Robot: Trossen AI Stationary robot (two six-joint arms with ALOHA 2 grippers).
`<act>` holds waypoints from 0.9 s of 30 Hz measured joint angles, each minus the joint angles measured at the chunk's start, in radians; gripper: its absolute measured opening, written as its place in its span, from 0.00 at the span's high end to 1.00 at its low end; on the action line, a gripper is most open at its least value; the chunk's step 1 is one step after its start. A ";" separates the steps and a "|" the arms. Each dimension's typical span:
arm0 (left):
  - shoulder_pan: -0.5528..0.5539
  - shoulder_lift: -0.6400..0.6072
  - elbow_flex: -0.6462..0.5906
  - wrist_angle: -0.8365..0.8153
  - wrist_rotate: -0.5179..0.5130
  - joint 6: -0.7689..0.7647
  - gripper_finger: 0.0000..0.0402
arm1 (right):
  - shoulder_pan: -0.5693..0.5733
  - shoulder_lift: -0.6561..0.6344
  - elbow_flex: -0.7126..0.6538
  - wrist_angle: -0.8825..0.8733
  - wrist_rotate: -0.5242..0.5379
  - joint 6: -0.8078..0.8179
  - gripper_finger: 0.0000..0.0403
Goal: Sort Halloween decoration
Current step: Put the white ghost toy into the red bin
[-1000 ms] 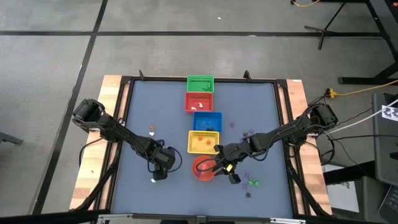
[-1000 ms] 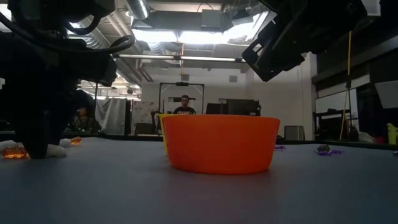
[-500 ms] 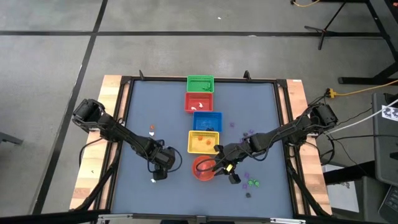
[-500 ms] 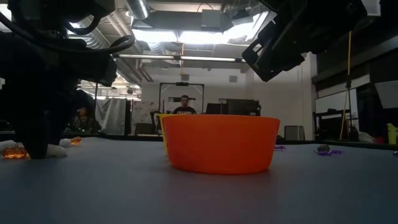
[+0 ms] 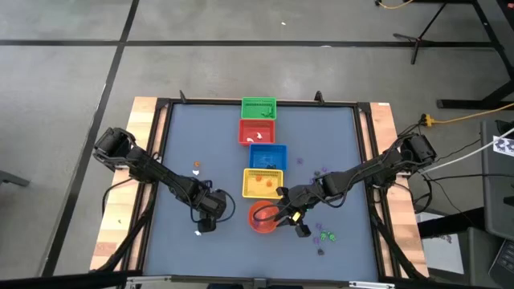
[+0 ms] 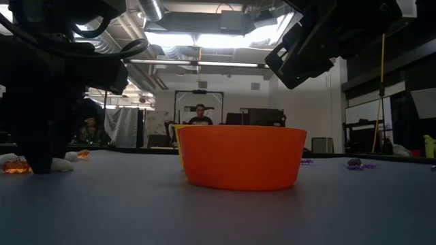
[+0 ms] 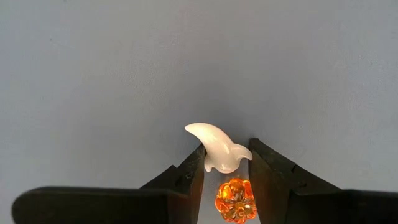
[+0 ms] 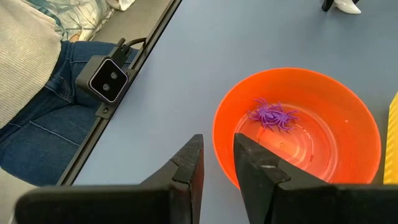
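Note:
A white ghost trinket (image 7: pixel 217 149) and an orange pumpkin trinket (image 7: pixel 235 199) lie on the table at its near left. My left gripper (image 7: pixel 227 158) points down over them, one finger on each side of the ghost's lower end, with the pumpkin farther back in the gap. The low view shows the ghost (image 6: pixel 65 164) and pumpkin (image 6: pixel 13 166) on the table either side of that gripper (image 6: pixel 41 160). My right gripper (image 8: pixel 217 158) hangs open and holds nothing, above the near rim of the round orange bowl (image 8: pixel 298 130). A purple spider (image 8: pixel 273 115) lies in the bowl. My left gripper comes from above, pointing down, and its fingers (image 7: pixel 196 168) stand close against the two sides of the ghost's lower end (image 7: pixel 225 163). I cannot tell whether they touch it. The ghost lies on the table.
Green (image 5: pixel 259 107), red (image 5: pixel 257 131), blue (image 5: pixel 267 156) and yellow (image 5: pixel 263 183) baskets stand in a row down the middle, with the bowl (image 5: pixel 262 217) nearest. Loose trinkets lie at the left (image 5: pixel 196 165) and near right (image 5: pixel 326 236). A seated person (image 8: pixel 37 112) is beyond the near edge.

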 joint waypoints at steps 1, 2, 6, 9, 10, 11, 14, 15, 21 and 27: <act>0.000 0.000 0.000 0.000 0.000 0.000 0.77 | 0.000 0.000 0.000 0.000 0.000 0.000 0.79; 0.000 0.000 0.000 0.000 0.000 0.000 0.77 | 0.000 0.000 0.000 0.000 0.000 0.000 0.79; 0.000 0.000 0.000 0.000 0.000 -0.001 0.77 | 0.000 0.000 0.000 0.000 0.000 0.000 0.79; 0.000 0.000 0.000 0.000 0.000 -0.001 0.80 | 0.000 0.000 0.000 0.000 0.000 0.000 0.79; 0.000 0.000 0.000 0.000 0.000 -0.001 0.81 | 0.000 0.000 0.000 0.000 0.000 0.000 0.79; 0.000 0.000 0.000 0.000 0.000 -0.001 0.82 | 0.000 0.000 0.000 0.000 0.000 0.000 0.79; 0.000 0.000 0.000 0.000 0.000 -0.002 0.83 | 0.000 0.000 0.000 0.000 0.000 0.000 0.79; 0.000 0.000 0.000 0.000 0.000 -0.002 0.83 | 0.000 0.000 0.000 0.000 0.000 0.000 0.79; 0.000 0.000 0.000 0.000 0.000 -0.002 0.82 | 0.000 0.000 0.000 0.000 0.000 0.000 0.79; 0.000 -0.001 0.000 0.012 -0.001 -0.001 0.82 | 0.000 0.000 0.000 0.000 0.000 0.000 0.79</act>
